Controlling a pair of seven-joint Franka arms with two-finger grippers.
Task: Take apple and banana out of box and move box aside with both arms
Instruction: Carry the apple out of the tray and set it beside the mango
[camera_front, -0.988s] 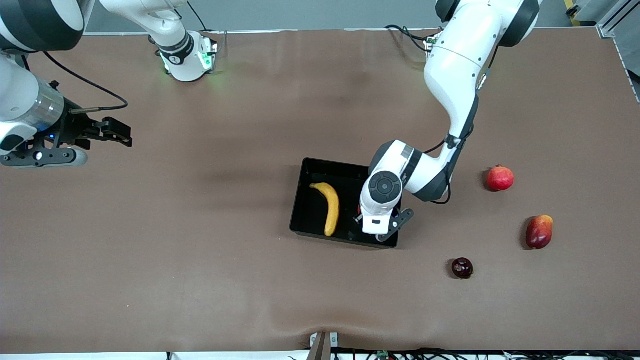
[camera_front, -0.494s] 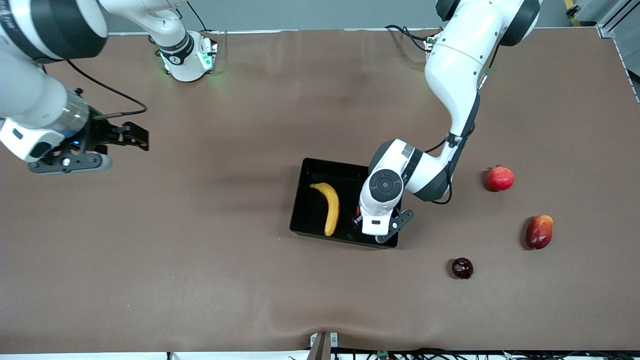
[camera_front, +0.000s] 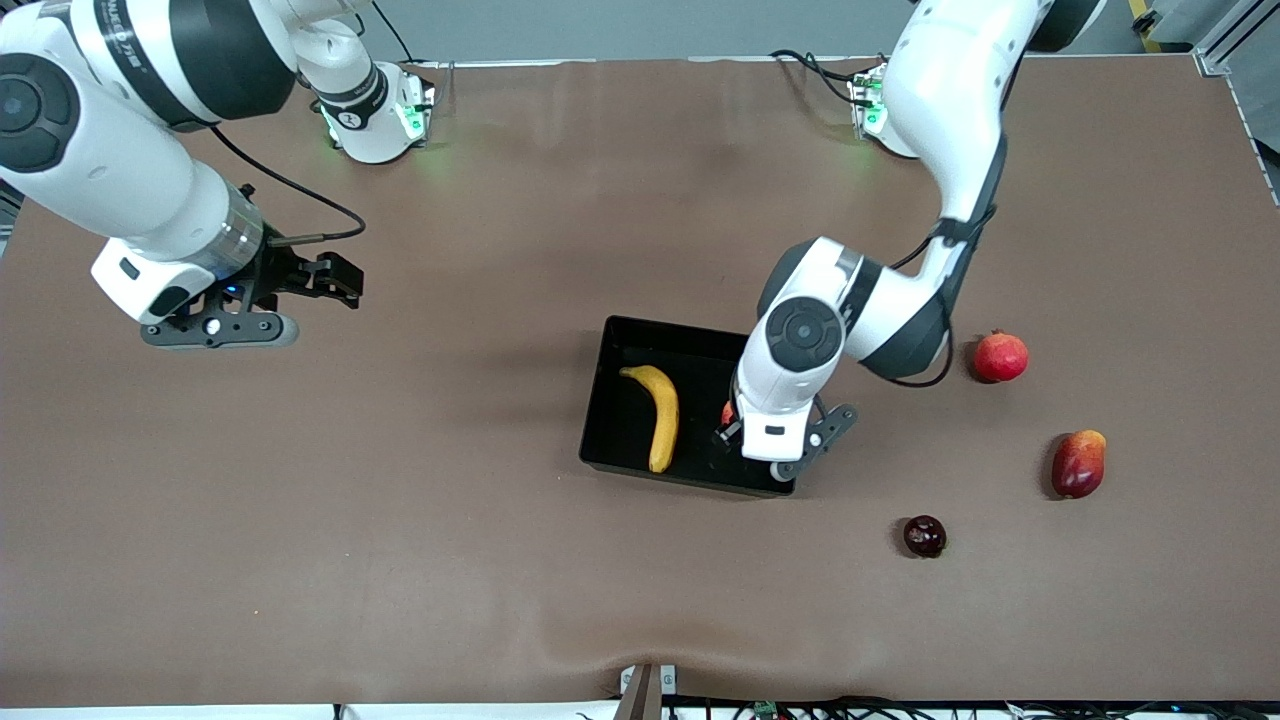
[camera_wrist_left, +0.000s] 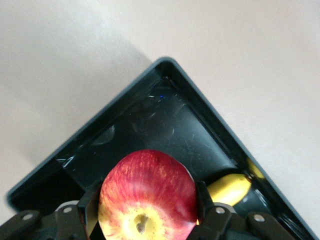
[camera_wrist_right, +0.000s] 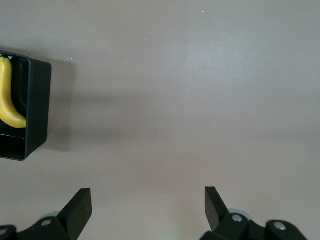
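Observation:
The black box (camera_front: 612, 432) sits mid-table with the yellow banana (camera_front: 658, 415) lying in it. My left gripper (camera_front: 738, 428) is over the box's end toward the left arm, shut on the red apple with yellow streaks (camera_wrist_left: 147, 192). Its fingers (camera_wrist_left: 201, 197) press both sides of the apple. Only a sliver of the apple (camera_front: 727, 412) shows in the front view. The box wall (camera_wrist_left: 200, 100) and the banana's tip (camera_wrist_left: 229, 186) show under the apple. My right gripper (camera_front: 345, 280) is open and empty over bare table toward the right arm's end; its wrist view (camera_wrist_right: 147, 197) shows the box (camera_wrist_right: 35, 105) and the banana (camera_wrist_right: 7, 100) off to one side.
Toward the left arm's end of the table lie a red pomegranate (camera_front: 1001, 357), a red-yellow mango (camera_front: 1079, 463) and a small dark round fruit (camera_front: 925, 536). The brown table cover has a wrinkle at the edge nearest the front camera.
My right arm has swung from the table's end toward the box, gripper still open. My left wrist has risen and shifted a little toward the left arm's end, still over the box.

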